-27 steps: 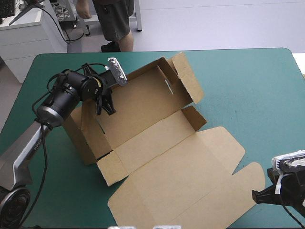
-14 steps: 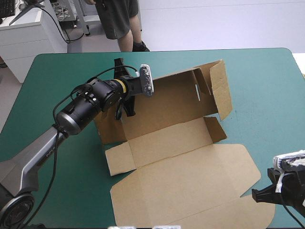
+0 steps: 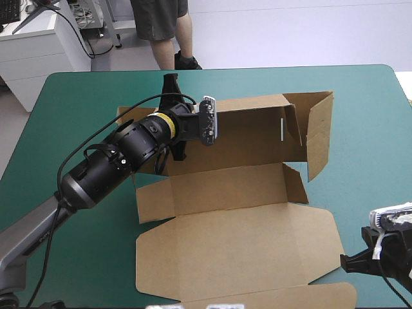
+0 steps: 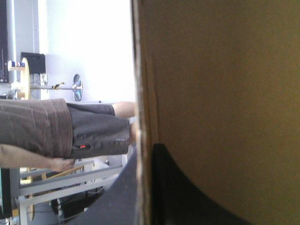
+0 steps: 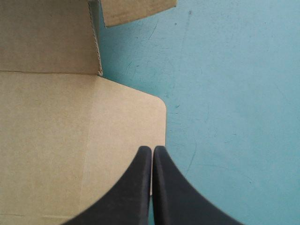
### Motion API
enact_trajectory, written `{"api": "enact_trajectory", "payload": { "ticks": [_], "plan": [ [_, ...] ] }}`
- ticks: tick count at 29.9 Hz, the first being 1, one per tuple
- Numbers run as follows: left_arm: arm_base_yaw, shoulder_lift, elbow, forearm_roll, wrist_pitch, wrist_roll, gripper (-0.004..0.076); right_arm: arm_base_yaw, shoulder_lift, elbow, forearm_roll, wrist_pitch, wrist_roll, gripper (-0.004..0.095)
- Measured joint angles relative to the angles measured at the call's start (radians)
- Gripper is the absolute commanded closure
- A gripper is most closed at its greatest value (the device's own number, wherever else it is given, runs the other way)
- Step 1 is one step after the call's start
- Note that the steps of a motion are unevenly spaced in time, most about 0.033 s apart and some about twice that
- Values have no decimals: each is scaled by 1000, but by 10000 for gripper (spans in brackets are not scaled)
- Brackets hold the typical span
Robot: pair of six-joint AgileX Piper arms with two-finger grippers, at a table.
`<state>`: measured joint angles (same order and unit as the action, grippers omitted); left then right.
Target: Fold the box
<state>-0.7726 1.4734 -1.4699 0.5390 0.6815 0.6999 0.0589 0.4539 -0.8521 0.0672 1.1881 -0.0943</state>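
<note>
The brown box lies opened out mid-table, its long sides level with the table's far edge. Its far wall stands raised, an end flap stands at its right end, and the lid lies flat toward the near edge. My left gripper is shut on the far wall's left part. In the left wrist view the board's edge runs between the black fingers. My right gripper is shut, its tips over the lid's rounded corner, low at the near right.
Teal-green cover shows on the far, left and right sides of the box, widest at the far right and along the left side. The lid's near corner reaches almost to the table's near edge by the right gripper.
The left gripper has swung right with the far wall in its hold, turning the whole box clockwise until it lies square to the table. The right arm has stayed put.
</note>
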Motion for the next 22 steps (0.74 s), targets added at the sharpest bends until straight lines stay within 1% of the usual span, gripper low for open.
{"api": "enact_trajectory", "payload": {
  "ticks": [5, 7, 10, 13, 17, 19, 22],
  "plan": [
    [0, -30, 136, 178, -13, -156, 733, 0, 0, 0, -5, 0, 0, 921],
    [0, -37, 194, 224, -39, -216, 732, 0, 0, 0, -11, 0, 0, 921],
    [-1, -39, 277, 302, -106, -333, 732, 0, 0, 0, -19, 0, 0, 921],
    [-23, -40, 343, 452, -143, -476, 732, 0, 0, 0, -21, -1, 1, 921],
    [-91, -42, 400, 668, -146, -672, 732, 0, 0, 0, -21, -9, 2, 921],
    [-129, -45, 411, 725, -132, -726, 732, 0, 0, 0, -21, -12, 4, 921],
    [-173, -46, 419, 750, -118, -755, 732, 0, 0, 0, -21, -14, 6, 921]
  ]
}}
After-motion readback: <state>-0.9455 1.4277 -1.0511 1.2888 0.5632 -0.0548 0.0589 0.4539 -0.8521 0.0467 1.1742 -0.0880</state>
